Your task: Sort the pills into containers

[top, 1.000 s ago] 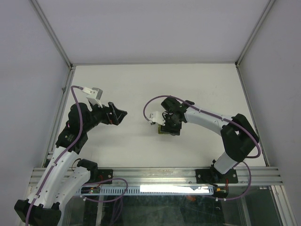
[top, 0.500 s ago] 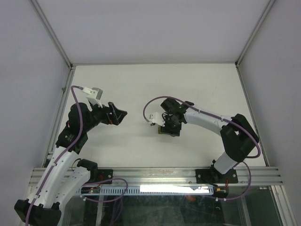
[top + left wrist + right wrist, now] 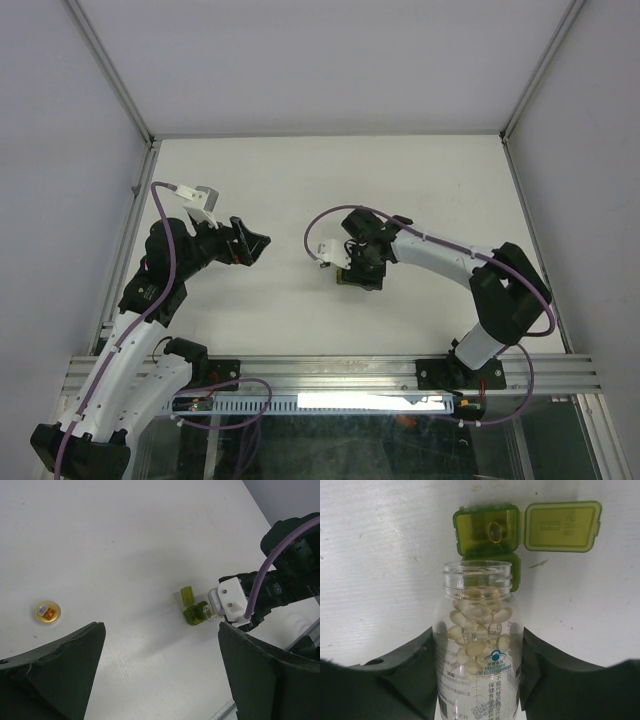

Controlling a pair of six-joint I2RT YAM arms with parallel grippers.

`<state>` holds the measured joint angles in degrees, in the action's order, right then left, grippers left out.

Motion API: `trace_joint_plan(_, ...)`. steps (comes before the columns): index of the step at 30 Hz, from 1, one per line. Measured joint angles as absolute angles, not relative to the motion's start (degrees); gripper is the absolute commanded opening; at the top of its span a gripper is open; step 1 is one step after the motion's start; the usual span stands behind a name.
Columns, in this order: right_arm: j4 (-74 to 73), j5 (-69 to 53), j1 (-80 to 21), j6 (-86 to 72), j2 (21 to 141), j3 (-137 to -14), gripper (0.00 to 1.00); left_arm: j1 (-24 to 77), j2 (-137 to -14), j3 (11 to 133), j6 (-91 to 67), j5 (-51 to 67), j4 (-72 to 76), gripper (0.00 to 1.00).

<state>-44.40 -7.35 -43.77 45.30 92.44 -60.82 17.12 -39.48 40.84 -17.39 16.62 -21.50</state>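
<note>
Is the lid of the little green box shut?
No, the lid lies flipped open beside the green box, leaving the compartment in front of the bottle uncovered.

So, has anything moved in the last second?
Barely. The right gripper, shut on the bottle, shows at most a slight wrist wobble and stays tipped toward the open box. Nothing was taken or let go. The left gripper stayed open and in place.
</note>
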Motion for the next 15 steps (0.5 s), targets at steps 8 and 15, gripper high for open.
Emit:
trace_joint_plan(8, -42.89, -6.83, -44.01, 45.32, 91.94, -60.51, 0.0, 17.12, -39.48, 40.84, -17.39, 16.64, -21.5, 0.99)
trace_joint_plan(15, -43.07, -6.44, -44.1, 45.3, 92.33, -60.42, 0.0, 17.12, -39.48, 40.84, -17.39, 16.71, -21.5, 0.99)
